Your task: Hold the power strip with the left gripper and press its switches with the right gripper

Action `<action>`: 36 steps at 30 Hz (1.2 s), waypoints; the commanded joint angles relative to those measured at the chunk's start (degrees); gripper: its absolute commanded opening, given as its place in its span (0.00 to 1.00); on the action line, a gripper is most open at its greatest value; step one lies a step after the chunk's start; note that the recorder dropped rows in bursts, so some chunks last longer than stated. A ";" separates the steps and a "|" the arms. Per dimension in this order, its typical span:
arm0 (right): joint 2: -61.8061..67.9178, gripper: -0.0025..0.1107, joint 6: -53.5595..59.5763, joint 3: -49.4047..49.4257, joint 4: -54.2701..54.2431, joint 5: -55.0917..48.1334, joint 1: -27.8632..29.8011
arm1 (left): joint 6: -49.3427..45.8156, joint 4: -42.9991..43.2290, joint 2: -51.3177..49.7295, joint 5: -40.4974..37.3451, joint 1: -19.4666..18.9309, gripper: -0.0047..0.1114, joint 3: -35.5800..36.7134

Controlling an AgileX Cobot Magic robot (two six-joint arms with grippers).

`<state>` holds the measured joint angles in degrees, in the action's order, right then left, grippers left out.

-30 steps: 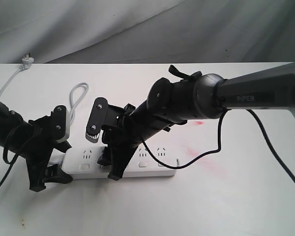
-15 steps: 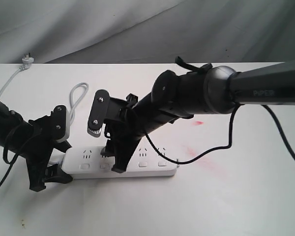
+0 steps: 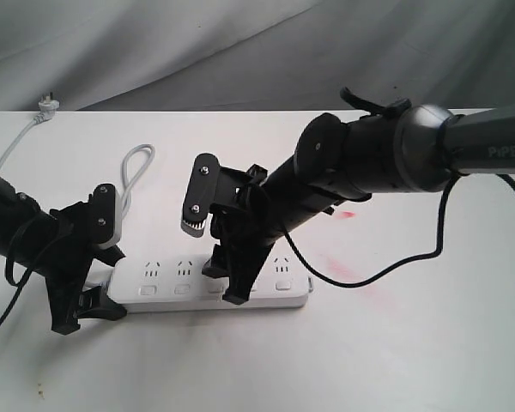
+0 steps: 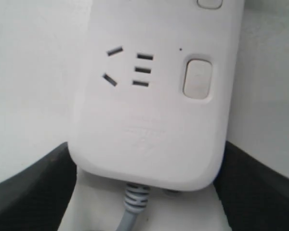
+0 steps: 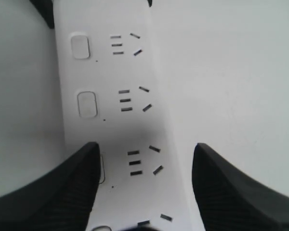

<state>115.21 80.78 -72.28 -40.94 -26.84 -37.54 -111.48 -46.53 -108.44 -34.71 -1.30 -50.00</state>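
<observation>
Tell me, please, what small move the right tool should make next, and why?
Probably ease the black two-fingered right tool straight down: one finger sits over a small white push-button switch on the long white plastic power strip, and the black left tool clamps the strip's cord end, so it should hold steady.

Smooth white plastic power strip (image 4: pixel 149 139); matt, finely textured right gripper (image 5: pixel 145 163).

The power strip's (image 3: pixel 159 281) 9 o'clock end is blocked by the left gripper (image 3: pixel 110 279) clamped across it. The right gripper (image 3: pixel 213 263), fingers spread, covers the strip's middle. Its cord (image 3: pixel 139 148) loops at 11 o'clock, and from 4 through 7 o'clock the table (image 3: pixel 395 360) lies bare for passage.
</observation>
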 commanded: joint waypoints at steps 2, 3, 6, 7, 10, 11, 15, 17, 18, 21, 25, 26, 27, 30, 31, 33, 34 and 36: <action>-0.19 0.49 -0.43 1.14 -0.18 0.80 0.31 | 0.02 -0.49 0.05 0.42 -0.14 0.45 -0.29; -0.19 0.49 -0.43 1.14 -0.60 1.23 0.31 | 0.02 -0.49 0.05 0.42 -0.14 0.45 -0.29; 0.18 0.49 -0.43 1.14 -0.73 1.36 0.31 | 0.02 -0.49 0.05 0.42 -0.14 0.45 -0.29; 0.35 0.49 -0.43 1.14 -0.73 1.36 0.31 | 0.02 -0.49 0.05 0.42 -0.14 0.45 -0.29; 1.20 0.49 -0.43 1.14 -0.73 1.94 0.31 | 0.02 -0.49 0.05 0.42 -0.14 0.45 -0.29; 1.59 0.49 -0.43 1.14 -0.73 2.25 0.31 | 0.02 -0.49 0.05 0.42 -0.14 0.45 -0.29; 1.96 0.49 -0.43 1.14 -0.95 2.26 0.31 | 0.02 -0.49 0.05 0.42 -0.14 0.45 -0.29; 2.22 0.49 -0.32 1.14 -0.99 2.26 0.31 | 0.02 -0.49 0.05 0.42 -0.14 0.45 -0.29; 2.34 0.49 -0.32 1.14 -0.99 2.26 0.31 | 0.02 -0.49 0.05 0.42 -0.14 0.45 -0.29; 2.50 0.49 -0.32 1.14 -0.99 2.26 0.31 | 0.02 -0.49 0.05 0.42 -0.14 0.45 -0.29; 2.50 0.49 -0.32 1.14 -0.99 2.26 0.31 | 0.02 -0.49 0.05 0.42 -0.14 0.45 -0.29; 2.50 0.49 -0.32 1.14 -0.99 2.26 0.31 | 0.02 -0.49 0.05 0.42 -0.14 0.45 -0.29; 2.50 0.49 -0.32 1.14 -0.99 2.26 0.31 | 0.02 -0.49 0.05 0.42 -0.14 0.45 -0.29; 2.53 0.49 0.14 1.14 -0.99 2.26 0.31 | 0.02 -0.49 0.05 0.42 -0.14 0.45 -0.29; 2.53 0.49 0.14 1.14 -0.99 2.26 0.31 | 0.02 -0.49 0.05 0.42 -0.14 0.45 -0.29; 2.92 0.49 0.14 1.14 -0.60 2.26 0.31 | 0.02 -0.49 0.05 0.42 -0.14 0.45 -0.29; 3.06 0.49 0.14 1.14 -0.60 2.26 0.31 | 0.02 -0.49 0.05 0.42 -0.14 0.45 -0.29; 3.68 0.49 0.14 1.14 -0.46 2.02 0.31 | 0.02 -0.49 0.05 0.42 -0.14 0.45 -0.29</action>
<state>117.68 80.67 -71.44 -41.90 -24.90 -37.54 -111.48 -46.53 -108.44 -34.71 -1.30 -50.00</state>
